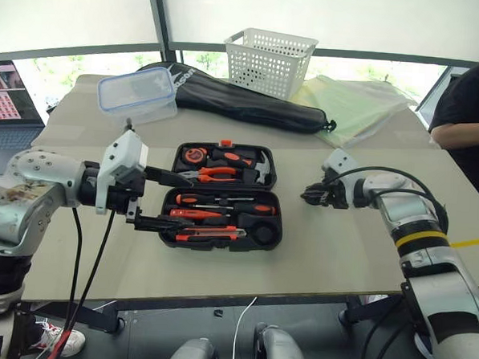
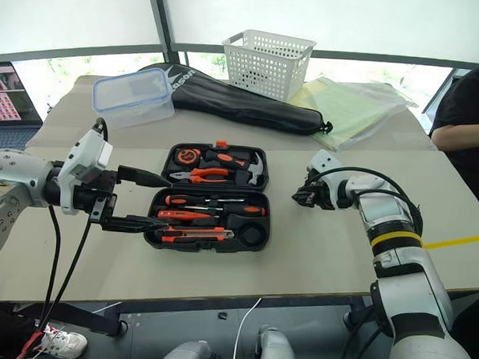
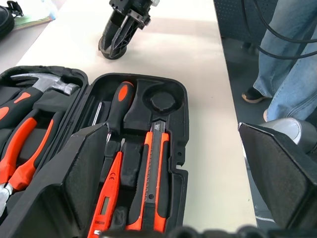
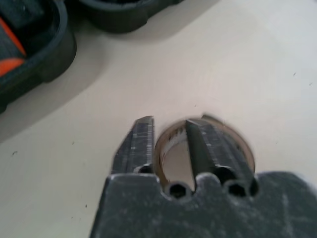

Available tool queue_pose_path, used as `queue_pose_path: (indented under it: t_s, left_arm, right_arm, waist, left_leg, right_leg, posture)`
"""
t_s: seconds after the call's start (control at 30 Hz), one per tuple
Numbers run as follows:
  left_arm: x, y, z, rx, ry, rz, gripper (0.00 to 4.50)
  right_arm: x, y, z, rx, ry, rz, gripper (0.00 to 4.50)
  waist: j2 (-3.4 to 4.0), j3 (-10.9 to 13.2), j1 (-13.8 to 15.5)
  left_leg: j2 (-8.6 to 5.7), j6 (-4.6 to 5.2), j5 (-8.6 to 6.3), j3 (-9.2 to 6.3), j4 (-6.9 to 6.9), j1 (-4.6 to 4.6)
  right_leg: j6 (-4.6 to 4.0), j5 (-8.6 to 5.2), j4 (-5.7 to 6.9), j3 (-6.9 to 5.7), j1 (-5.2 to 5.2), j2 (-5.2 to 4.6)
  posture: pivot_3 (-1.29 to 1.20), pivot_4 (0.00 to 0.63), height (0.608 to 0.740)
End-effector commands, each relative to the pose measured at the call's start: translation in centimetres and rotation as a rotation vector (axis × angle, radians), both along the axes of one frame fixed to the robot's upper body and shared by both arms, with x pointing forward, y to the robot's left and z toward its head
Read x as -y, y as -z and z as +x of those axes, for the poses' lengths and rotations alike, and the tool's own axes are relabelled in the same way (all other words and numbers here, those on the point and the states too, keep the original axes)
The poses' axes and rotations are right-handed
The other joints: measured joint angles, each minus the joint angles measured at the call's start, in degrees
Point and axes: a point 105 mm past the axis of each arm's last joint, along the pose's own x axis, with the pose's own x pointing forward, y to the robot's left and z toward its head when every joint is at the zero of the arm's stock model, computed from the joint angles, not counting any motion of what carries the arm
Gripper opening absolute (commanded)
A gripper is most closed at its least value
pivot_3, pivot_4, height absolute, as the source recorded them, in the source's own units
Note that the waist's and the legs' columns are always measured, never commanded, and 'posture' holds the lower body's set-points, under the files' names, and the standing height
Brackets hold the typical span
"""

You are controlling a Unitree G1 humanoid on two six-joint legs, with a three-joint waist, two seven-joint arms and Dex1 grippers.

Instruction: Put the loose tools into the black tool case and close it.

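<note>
Right wrist view: your right gripper (image 4: 168,136) straddles the tape roll (image 4: 166,148) wall on the table right of the black tool case (image 1: 222,199); close to grip it, then lift toward its round slot (image 3: 161,101) while the left gripper (image 1: 154,199) waits spread.

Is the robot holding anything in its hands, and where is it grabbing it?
Not yet: the right gripper is still open around the tape roll's wall, one finger inside the ring. The left gripper is open and holds nothing.

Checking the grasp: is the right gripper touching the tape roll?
Not gripping it yet. The right wrist view shows the right gripper with one finger inside the tape roll and one outside, not yet closed on its wall.
</note>
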Motion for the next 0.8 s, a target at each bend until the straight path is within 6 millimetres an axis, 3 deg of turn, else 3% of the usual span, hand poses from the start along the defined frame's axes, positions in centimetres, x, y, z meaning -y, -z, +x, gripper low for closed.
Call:
queue_pose_path:
  t_s: [0.03,0.17,0.37,0.5,0.73,0.8]
  left_arm:
    - [0.0,-0.9,0.1,0.064,0.015,0.013,4.5]
    - [0.1,-0.8,0.4,0.069,0.018,0.013,4.5]
    - [0.3,-0.7,0.8,0.073,0.027,0.014,4.5]
    - [0.4,-0.8,0.8,0.078,0.038,0.016,4.5]
    - [0.3,-0.6,1.0,0.081,0.037,0.019,4.5]
    - [0.4,-0.3,0.9,0.074,0.041,0.024,4.5]
  right_arm:
    - [0.6,-2.0,-0.2,0.06,-0.007,-0.006,1.18]
    - [1.2,-3.7,-0.5,0.095,0.016,0.015,1.18]
    - [1.5,-2.3,-0.9,0.077,0.028,0.009,1.18]
    - [1.5,-2.2,-0.8,0.069,0.04,0.032,0.13]
    - [1.4,-2.9,-0.7,0.104,0.027,0.021,0.05]
    - [1.1,-4.0,-0.7,0.132,0.008,0.042,0.05]
  waist:
    - [0.02,0.0,-0.09]
    - [0.03,0.01,-0.07]
    - [0.02,0.01,-0.06]
    - [0.02,0.01,-0.07]
    - [0.02,0.01,-0.07]
    - [0.02,0.01,-0.07]
  left_leg:
    - [0.0,0.0,0.0,0.02,-0.02,0.0]
    - [0.0,0.01,0.0,0.02,-0.08,-0.03]
    - [0.01,0.01,0.0,0.02,-0.1,-0.04]
    - [0.02,0.01,0.0,0.04,-0.08,-0.04]
    - [0.02,0.02,0.0,0.04,-0.09,-0.04]
    - [0.02,0.02,0.0,0.04,-0.09,-0.04]
  right_leg:
    - [0.0,0.0,0.0,0.05,-0.02,0.0]
    - [0.0,0.0,-0.02,0.04,-0.08,0.0]
    - [0.0,0.0,-0.03,0.04,-0.08,0.0]
    - [0.0,0.0,-0.01,0.05,-0.09,0.0]
    - [0.0,0.0,-0.03,0.05,-0.09,0.0]
    - [0.0,0.0,-0.03,0.05,-0.09,0.01]
  posture:
    - [0.0,0.15,0.74]
    - [0.0,0.15,0.74]
    - [0.0,0.15,0.74]
    - [0.0,0.15,0.74]
    - [0.0,0.15,0.74]
    - [0.0,0.15,0.74]
